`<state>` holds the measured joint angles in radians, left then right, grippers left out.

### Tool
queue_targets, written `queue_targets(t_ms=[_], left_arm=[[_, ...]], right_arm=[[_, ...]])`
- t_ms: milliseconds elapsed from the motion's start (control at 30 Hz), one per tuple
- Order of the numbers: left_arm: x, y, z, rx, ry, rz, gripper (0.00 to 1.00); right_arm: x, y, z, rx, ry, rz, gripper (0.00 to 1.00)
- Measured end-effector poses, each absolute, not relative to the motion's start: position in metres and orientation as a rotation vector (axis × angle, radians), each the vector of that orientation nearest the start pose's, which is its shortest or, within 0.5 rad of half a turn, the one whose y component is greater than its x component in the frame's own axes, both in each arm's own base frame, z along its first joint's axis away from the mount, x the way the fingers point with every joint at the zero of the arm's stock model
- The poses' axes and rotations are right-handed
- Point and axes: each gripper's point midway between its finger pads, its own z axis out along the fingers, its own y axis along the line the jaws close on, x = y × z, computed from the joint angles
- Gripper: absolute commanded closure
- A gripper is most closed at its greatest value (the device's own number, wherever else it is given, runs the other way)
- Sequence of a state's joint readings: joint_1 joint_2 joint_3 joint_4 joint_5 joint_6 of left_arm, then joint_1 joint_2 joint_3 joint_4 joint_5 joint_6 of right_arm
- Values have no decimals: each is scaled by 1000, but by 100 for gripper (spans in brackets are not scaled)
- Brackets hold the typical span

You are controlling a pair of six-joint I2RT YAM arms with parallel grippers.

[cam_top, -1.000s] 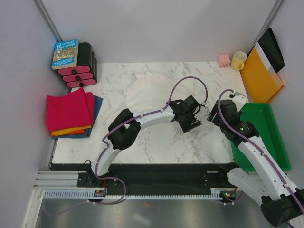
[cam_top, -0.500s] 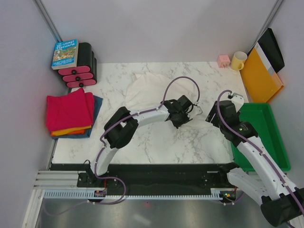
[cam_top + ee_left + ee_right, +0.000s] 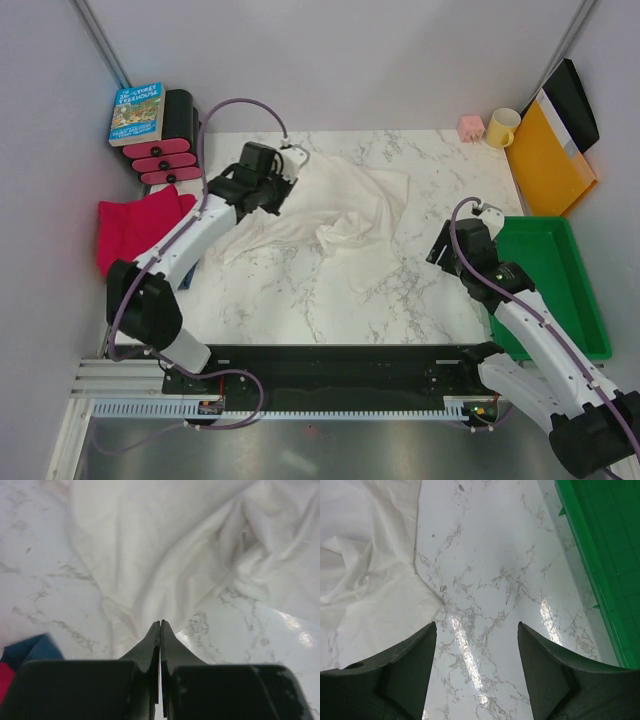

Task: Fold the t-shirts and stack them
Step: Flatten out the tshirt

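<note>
We are noting tray (image 3: 590, 300) beside right gripper (image 3: 476, 626), jaws gaping wide over bare table (image 3: 490, 580); mug (image 3: 502, 127) and folder (image 3: 545, 160) sitting far right, book (image 3: 137, 112) far left; left arm (image 3: 195, 232) is crossing the folded tees (image 3: 130, 235); left gripper (image 3: 160, 625) is shut and empty above cream shirt (image 3: 345, 205), now moved leftward from centre since a second ago.

Bright light, glare on tabletop (image 3: 470, 645) (edges perhaps blurred).

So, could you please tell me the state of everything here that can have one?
Cream-white t-shirt: unfolded, crumpled.
Magenta-pink t-shirt: folded, far left.
Left gripper: shut, holding nothing.
Right gripper: open, holding nothing.
Yellow mug: upright.
Book: closed.
</note>
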<state>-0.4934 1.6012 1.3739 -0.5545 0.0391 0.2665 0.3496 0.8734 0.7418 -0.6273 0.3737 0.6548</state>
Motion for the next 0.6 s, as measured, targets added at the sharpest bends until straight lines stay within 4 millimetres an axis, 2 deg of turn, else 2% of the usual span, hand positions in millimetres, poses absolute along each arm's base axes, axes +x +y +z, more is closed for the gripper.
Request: queue_targets(t_ms=[100,200,267,333,367,467,600], left_arm=[[390,-148,185,769,2203,-76,98],[392,-95,171,665,2284,13,94],[390,-76,160,625,2331,46,80],[384,-63,151,601,2374,52,57],[381,-63,151,603,2377,40,41],[365,-85,157,653,2350,-30,34],[327,-167,177,888,2222,-220,34]], right_arm=[[255,52,146,520,2207,110,27],[255,56,142,512,2213,133,27],[255,58,141,507,2215,148,27],[256,61,141,502,2216,163,27],[256,62,142,499,2214,169,27],[257,63,143,491,2212,177,27],[258,64,143,482,2212,180,27]])
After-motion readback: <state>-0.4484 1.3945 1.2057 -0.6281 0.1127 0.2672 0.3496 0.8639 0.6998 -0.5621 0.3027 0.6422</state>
